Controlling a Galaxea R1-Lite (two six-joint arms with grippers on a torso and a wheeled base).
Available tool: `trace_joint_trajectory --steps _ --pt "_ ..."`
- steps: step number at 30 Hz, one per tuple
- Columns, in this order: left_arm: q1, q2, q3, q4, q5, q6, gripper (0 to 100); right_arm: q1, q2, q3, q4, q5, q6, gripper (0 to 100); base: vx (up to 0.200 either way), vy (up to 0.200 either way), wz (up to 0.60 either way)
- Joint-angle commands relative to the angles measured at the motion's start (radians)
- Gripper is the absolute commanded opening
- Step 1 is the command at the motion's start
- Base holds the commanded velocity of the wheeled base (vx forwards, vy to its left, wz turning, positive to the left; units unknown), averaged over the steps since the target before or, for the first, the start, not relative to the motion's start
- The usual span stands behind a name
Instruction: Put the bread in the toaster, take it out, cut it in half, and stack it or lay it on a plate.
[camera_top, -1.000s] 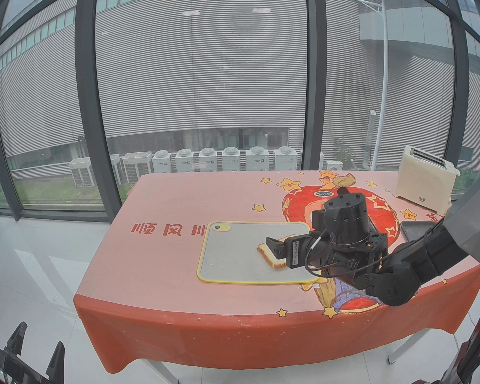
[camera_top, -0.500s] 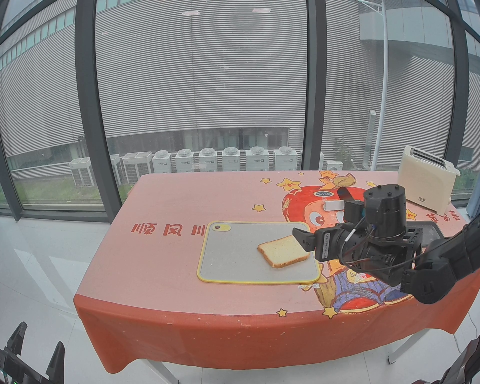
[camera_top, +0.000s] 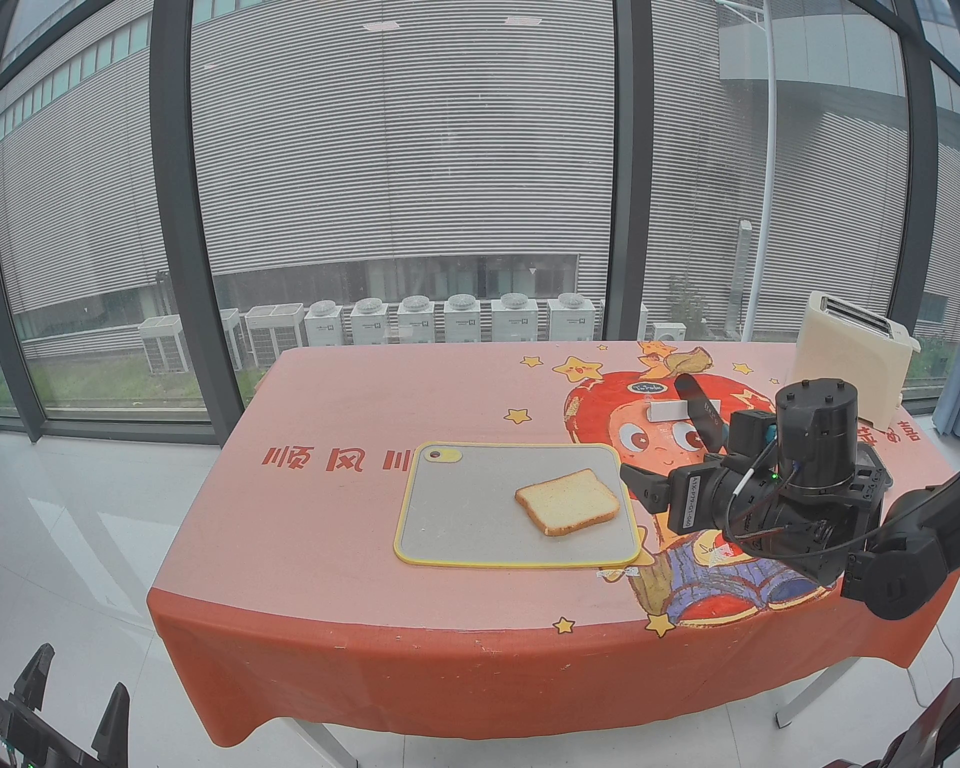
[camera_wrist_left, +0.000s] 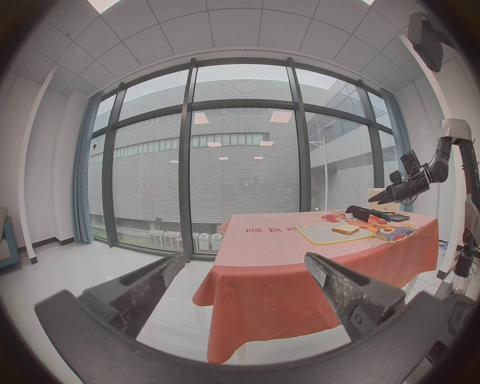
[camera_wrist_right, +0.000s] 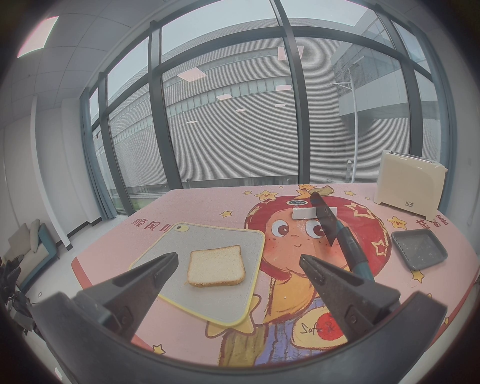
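Bread (camera_top: 567, 502) lies flat on the grey cutting board (camera_top: 460, 520), near its right edge, on the pink-clothed counter (camera_top: 330, 540). The right end effector (camera_wrist_right: 235, 262) hovers just right of the board, jaws spread wide and empty, with the knife (camera_wrist_right: 340, 230), a dark square plate (camera_wrist_right: 419, 248) and the toaster (camera_top: 852, 358) beyond it. The left end effector (camera_wrist_left: 243, 260) hangs well off the counter, also wide and empty.
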Motion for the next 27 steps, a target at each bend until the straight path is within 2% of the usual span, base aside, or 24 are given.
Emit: trace_joint_trajectory --steps 1,16,18,27 --pt "0.0 0.001 0.018 0.0 0.0 0.0 100 -0.008 -0.008 -0.001 -0.002 0.002 0.002 100 0.0 0.0 0.0" --pt "0.0 0.001 0.018 0.0 0.0 0.001 100 -0.024 -0.051 -0.006 -0.002 0.002 -0.001 100 0.0 0.0 0.0" --pt "0.0 0.001 0.018 0.0 0.0 0.001 100 -0.054 -0.073 -0.008 -0.002 0.002 -0.004 100 0.0 0.0 0.0" --pt "0.0 0.001 0.018 0.0 0.0 0.0 100 -0.06 -0.136 0.014 0.001 0.012 -0.052 100 0.0 0.0 0.0"
